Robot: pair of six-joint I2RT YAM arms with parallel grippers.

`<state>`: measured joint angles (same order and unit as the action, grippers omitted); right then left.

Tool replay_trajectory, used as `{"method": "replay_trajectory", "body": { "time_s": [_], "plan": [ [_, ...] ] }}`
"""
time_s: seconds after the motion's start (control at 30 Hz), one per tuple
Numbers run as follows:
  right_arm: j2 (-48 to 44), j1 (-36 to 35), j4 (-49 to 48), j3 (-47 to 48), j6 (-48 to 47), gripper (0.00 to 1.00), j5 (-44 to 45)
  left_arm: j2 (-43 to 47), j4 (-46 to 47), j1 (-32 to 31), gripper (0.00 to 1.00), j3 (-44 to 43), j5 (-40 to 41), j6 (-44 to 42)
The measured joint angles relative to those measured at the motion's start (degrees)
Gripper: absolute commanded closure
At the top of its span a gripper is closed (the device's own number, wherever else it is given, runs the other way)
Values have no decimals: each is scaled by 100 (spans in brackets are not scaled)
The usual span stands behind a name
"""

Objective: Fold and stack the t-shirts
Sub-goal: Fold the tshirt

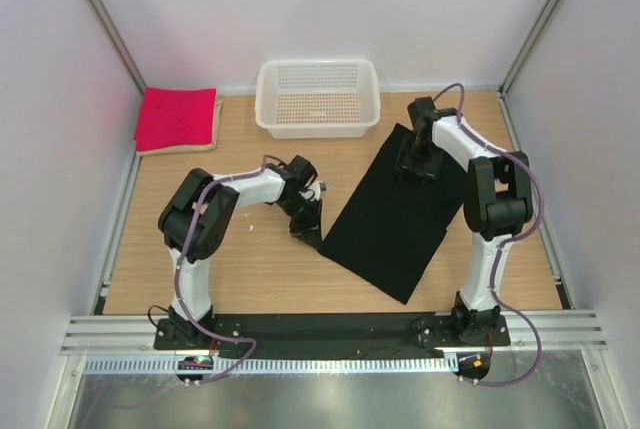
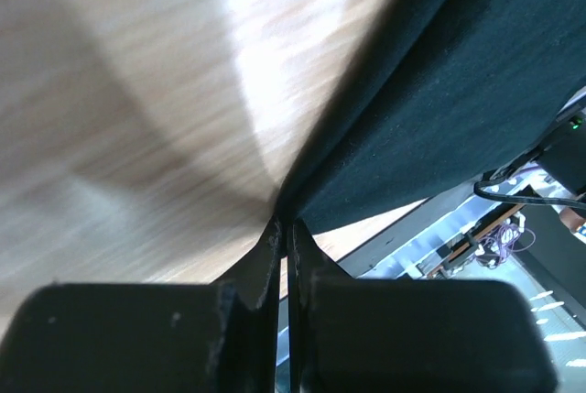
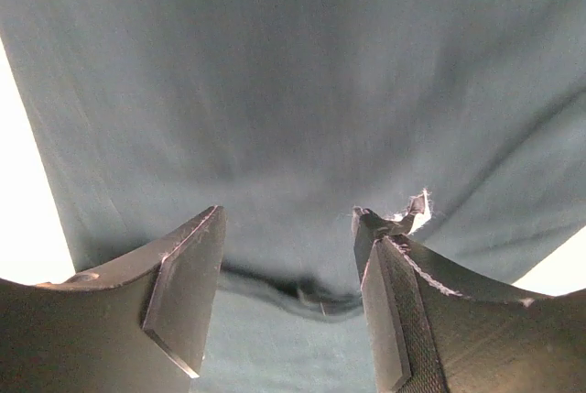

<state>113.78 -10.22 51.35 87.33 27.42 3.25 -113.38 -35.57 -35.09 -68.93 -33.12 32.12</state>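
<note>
The black t-shirt (image 1: 395,214) lies as a long folded rectangle, set diagonally on the table right of centre. My left gripper (image 1: 308,227) is shut on its left corner; in the left wrist view the jaws (image 2: 284,225) meet with the cloth edge (image 2: 439,91) running up from their tips. My right gripper (image 1: 415,164) stands over the shirt's far end, open, and black cloth (image 3: 293,91) fills its view, with a raised fold (image 3: 307,290) between the fingers (image 3: 288,219). The pink-red t-shirt (image 1: 178,117) lies folded on a beige one (image 1: 214,133) at the back left.
A white mesh basket (image 1: 318,97) stands at the back centre, just beyond the black shirt's far corner. White walls close in the sides and back. A metal rail (image 1: 330,329) with both arm bases runs along the near edge.
</note>
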Motion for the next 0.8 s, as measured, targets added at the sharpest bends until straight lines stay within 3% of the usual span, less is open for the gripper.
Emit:
{"method": "replay_trajectory", "body": {
  "time_s": [0.17,0.3,0.8],
  "plan": [
    [837,-35,24,1226,-79,36,212,326,63,-9,100,402,138,190],
    [1283,-144,26,1635,-260,36,289,645,55,-11,100,780,304,337],
    [1353,-1008,-74,1432,-352,36,339,2170,-409,-107,100,1991,601,850]
  ]
}}
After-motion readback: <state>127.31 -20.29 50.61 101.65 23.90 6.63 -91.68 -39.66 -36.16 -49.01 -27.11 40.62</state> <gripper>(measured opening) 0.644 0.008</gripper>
